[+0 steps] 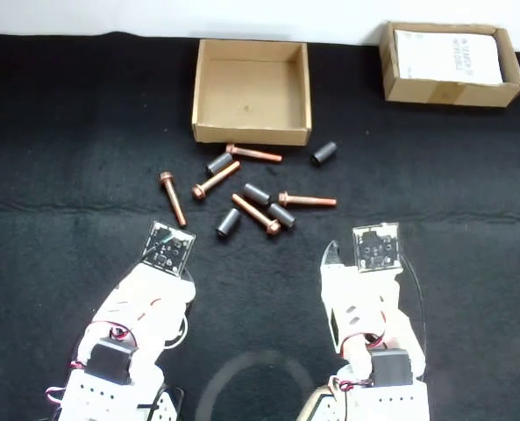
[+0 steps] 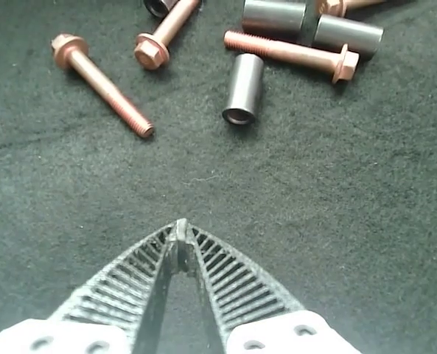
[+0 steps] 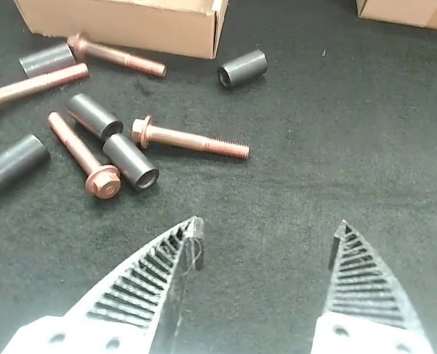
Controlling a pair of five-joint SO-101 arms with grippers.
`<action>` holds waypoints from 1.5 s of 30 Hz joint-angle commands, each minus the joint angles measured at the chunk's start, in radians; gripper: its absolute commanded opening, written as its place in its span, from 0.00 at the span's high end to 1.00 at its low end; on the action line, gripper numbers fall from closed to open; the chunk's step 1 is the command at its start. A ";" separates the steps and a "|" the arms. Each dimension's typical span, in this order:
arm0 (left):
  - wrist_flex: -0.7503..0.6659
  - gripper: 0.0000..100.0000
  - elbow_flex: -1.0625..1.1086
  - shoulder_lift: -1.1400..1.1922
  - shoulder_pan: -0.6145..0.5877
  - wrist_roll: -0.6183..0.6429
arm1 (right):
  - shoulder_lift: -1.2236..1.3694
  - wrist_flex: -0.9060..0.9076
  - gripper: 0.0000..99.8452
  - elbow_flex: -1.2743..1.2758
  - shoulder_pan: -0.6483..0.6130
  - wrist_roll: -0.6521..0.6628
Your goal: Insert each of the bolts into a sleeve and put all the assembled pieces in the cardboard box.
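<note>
The left hand is keeping its two ribbed fingers pressed together at the tips, with nothing between them. It is pointing forward and down over the black cloth of the bench. The right hand is standing wide open and empty, with its fingertips well apart, and it is pointing forward in the same way.

In the high view both arms are sitting low at the near edge of the bench, side by side. The left arm is turning a little toward the middle and the right arm is facing straight ahead.

Ahead of the hands, five copper-coloured bolts and five dark sleeves are lying loose in a small scatter. The scatter is lying between the arms and the cardboard box, and every bolt is lying outside the sleeves. A lone sleeve is lying a bit apart on the right, near the front corner of the box. The cardboard box is standing open at the far side. A second box with a white paper sheet inside is standing at the far right corner.
</note>
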 commanded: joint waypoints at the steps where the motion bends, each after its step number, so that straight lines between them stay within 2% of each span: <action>1: -0.021 0.99 0.008 -0.002 0.013 0.048 | 0.021 0.047 0.73 0.084 0.002 0.048; 5: -0.021 0.99 -0.016 -0.001 0.013 0.060 | 0.021 0.054 0.73 0.044 0.031 0.129; 8: -0.017 0.98 -0.073 0.001 -0.030 0.057 | 0.021 0.062 0.73 -0.005 0.031 0.164; 12: -0.015 0.91 -0.128 0.033 -0.087 0.057 | 0.031 0.113 0.73 -0.097 0.030 0.172; 15: -0.015 0.87 -0.226 0.163 -0.111 0.057 | 0.142 0.153 0.73 -0.203 0.031 0.167; 19: -0.021 0.86 -0.443 0.433 -0.111 0.057 | 0.417 0.170 0.73 -0.423 0.031 0.163; 30: -0.021 0.86 -1.029 1.162 -0.111 0.055 | 1.191 0.168 0.73 -1.004 0.031 -0.081; 34: -0.023 0.87 -1.159 1.379 -0.124 0.060 | 1.414 0.168 0.73 -1.138 0.031 -0.195; 37: -0.075 0.86 -1.227 1.535 -0.127 0.060 | 1.520 0.196 0.73 -1.216 0.028 -0.307; 40: -0.103 0.86 -1.288 1.669 -0.142 0.061 | 1.578 0.209 0.73 -1.260 0.035 -0.299; 45: -0.101 0.80 -1.342 1.791 -0.151 0.057 | 1.656 0.087 0.73 -1.267 0.059 -0.304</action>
